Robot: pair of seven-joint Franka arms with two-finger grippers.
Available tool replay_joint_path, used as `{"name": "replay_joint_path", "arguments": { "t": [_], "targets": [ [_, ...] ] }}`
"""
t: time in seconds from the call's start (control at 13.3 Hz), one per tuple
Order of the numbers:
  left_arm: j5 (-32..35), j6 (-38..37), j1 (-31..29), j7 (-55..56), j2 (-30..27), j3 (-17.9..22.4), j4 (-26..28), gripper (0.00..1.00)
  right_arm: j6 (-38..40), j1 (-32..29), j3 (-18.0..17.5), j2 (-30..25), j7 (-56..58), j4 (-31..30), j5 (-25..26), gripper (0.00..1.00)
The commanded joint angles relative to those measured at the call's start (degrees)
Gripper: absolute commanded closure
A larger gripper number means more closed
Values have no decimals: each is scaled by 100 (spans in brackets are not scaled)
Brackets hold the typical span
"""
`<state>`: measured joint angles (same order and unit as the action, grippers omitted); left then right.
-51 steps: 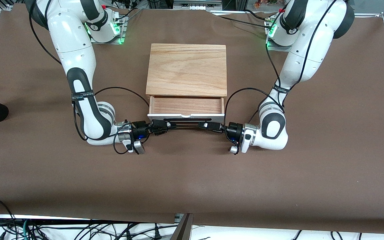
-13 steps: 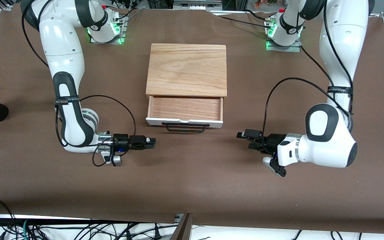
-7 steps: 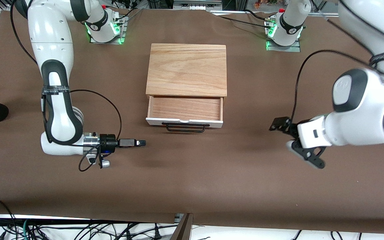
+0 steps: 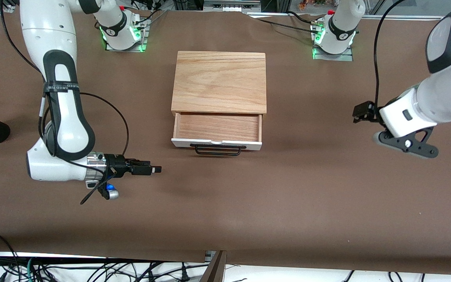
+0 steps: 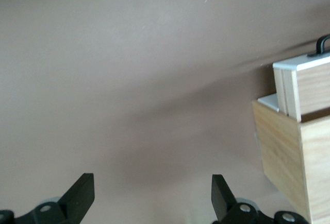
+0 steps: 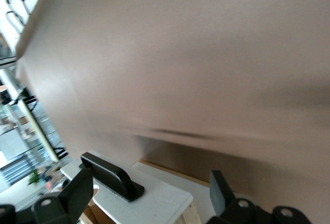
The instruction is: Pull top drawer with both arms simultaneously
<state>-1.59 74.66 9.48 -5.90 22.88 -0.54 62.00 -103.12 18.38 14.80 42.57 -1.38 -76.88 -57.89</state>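
Top drawer stands open between both spread, empty claws; right claw nearer than left claw.

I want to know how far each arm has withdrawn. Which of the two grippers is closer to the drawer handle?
The right gripper, over the table just off the top drawer and its handle. The left gripper is much farther away.
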Motion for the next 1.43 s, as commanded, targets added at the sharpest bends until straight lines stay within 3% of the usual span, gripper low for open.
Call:
{"name": "replay_joint_path", "arguments": {
  "t": [0.0, 0.23, 0.38, 0.75, 0.9, 1.06, 1.36],
  "targets": [
    [229, 449, -103, 106, -1017, -34, 1256, 0, -50, 25, 5, -362, -336, -38, 959, 0],
    [211, 1794, -341, 168, -2231, -34, 3321, 0, -94, -72, -30, -871, -257, -125, 3023, 0],
    [220, 2149, -350, 150, -2611, -34, 3897, 0, -94, -282, -135, -1240, -257, -274, 3852, 0],
    [229, 2026, -456, 150, -2648, -87, 3881, 0, -33, -818, -215, -2347, -249, -845, 4671, 0],
    [229, 2018, -464, 150, -2622, -61, 3890, 0, -85, -889, -223, -2875, -257, -1284, 5180, 0],
    [229, 2018, -464, 159, -2630, -61, 3881, 0, -68, -1020, -389, -3166, -249, -1329, 5734, 0],
    [229, 2026, -464, 150, -2604, -52, 3864, 0, 116, -1319, -820, -3738, -248, -1742, 5868, 0]
  ]
}}
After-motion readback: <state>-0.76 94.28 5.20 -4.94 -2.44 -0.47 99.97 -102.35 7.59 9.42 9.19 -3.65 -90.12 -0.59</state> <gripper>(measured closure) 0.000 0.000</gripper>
